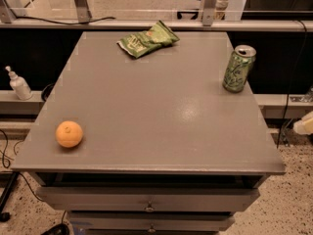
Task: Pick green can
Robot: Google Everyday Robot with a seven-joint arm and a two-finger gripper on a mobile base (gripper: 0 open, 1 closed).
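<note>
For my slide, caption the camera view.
Table: green can at right, chip bag at back, orange front left; gripper at picture's right edge.

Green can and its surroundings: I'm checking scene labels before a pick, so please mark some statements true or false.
1. The green can stands upright near the table's right edge. True.
2. The chip bag touches the can. False: it lies apart, near the far edge.
3. The orange sits at the near left. True.
4. The gripper holds the can. False: the can stands free. The gripper, seemingly the pale shape at the picture's right edge, is off the table.
</note>
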